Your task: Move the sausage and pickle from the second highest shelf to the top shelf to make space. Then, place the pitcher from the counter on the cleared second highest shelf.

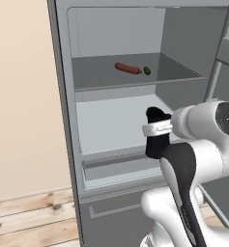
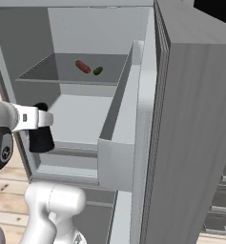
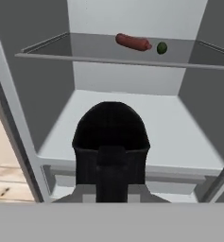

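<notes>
Left base view: the open fridge [image 1: 65, 120] occupies most of the scene, its door [image 2: 133, 119] swung out toward the right. Inside, the top shelf [image 1: 96, 72] is the darker, shaded grey surface with a thin light front edge. Directly beneath it lies the second highest shelf [image 1: 106, 120], pale, brightly lit and bare on its visible surface.

The white arm [image 1: 193, 159] rises from the lower right and reaches toward the fridge opening. At its end the gripper [image 1: 157, 129] is clamped on the pitcher [image 1: 156, 132], a matte black jug. In this view the pitcher is held in the air in front of the right front part of the second highest shelf, not yet on it. In the right base view the pitcher [image 2: 39, 136] appears at the left front edge of the fridge opening. In the hand view the pitcher [image 3: 111, 142] is seen close up, with the pale shelf extending behind it.

The sausage [image 1: 127, 68] lies on the top shelf, right of centre, slim and red-brown. The pickle [image 1: 147, 70], a small dark green nub, lies just beside the right end of the sausage, a narrow gap between them.
</notes>
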### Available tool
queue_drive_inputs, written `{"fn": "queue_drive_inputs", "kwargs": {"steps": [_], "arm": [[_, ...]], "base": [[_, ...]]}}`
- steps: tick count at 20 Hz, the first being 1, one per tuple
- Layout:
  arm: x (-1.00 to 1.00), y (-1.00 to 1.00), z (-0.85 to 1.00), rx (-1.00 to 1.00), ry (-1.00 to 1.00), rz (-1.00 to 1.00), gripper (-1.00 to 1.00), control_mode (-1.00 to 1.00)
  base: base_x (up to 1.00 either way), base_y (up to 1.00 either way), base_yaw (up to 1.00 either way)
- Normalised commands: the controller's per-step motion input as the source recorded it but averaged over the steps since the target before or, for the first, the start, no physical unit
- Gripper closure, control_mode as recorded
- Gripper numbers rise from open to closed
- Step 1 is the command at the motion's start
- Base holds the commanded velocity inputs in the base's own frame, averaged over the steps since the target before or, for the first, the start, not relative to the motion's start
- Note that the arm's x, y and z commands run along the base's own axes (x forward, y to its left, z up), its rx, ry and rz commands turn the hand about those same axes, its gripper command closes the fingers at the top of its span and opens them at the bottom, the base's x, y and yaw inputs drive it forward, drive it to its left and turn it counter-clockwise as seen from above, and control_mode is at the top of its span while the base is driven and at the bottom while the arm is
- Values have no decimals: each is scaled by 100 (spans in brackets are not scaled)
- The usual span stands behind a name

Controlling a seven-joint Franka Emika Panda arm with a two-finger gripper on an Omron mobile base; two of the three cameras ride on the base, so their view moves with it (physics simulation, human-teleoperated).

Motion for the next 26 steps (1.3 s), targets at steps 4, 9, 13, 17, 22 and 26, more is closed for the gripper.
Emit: {"fn": "queue_drive_inputs", "kwargs": {"steps": [4, 9, 13, 17, 22, 26], "arm": [[33, 0, -41, 0, -16, 0, 100, -100], [24, -4, -47, 0, -9, 0, 100, -100], [26, -8, -48, 0, -7, 0, 100, -100], [25, -10, -48, 0, -9, 0, 100, -100], [21, -12, -53, 0, -11, 0, 100, -100], [25, -11, -45, 0, -13, 0, 100, -100]], "base": [[0, 0, 0], [0, 0, 0], [0, 0, 0], [0, 0, 0], [0, 0, 0], [0, 0, 0]]}}
